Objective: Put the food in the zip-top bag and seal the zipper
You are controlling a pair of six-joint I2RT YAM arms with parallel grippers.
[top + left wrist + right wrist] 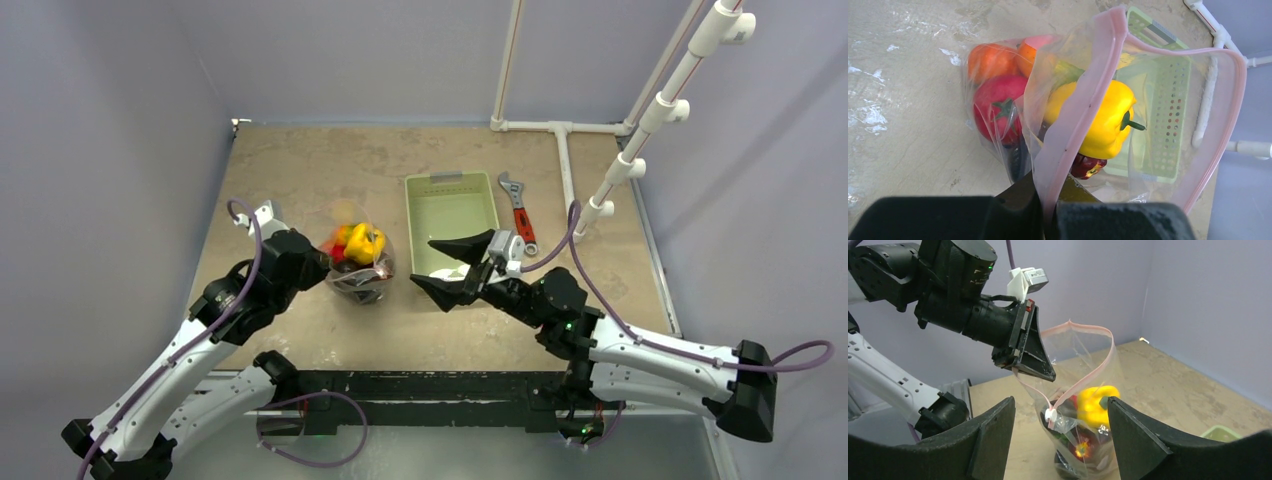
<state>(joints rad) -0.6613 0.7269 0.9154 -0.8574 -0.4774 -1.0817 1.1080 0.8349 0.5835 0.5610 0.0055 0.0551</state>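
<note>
The clear zip-top bag (362,268) stands on the table with its mouth held up and open. Inside it are a yellow pepper (1108,120), a red tomato (995,105), an orange (988,60) and a dark red piece (1087,166). My left gripper (325,262) is shut on the pink zipper (1083,100) at one end of the mouth (1048,200). My right gripper (421,262) is open and empty, just right of the bag. In the right wrist view (1060,405) its fingers frame the bag (1083,445), and a white slider (1050,415) sits on the zipper (1098,362).
An empty light green slotted basket (410,225) stands right of the bag, behind my right gripper. A red-handled wrench (518,210) lies beside it. A white pipe frame (565,160) runs along the back right. Purple walls close in the table.
</note>
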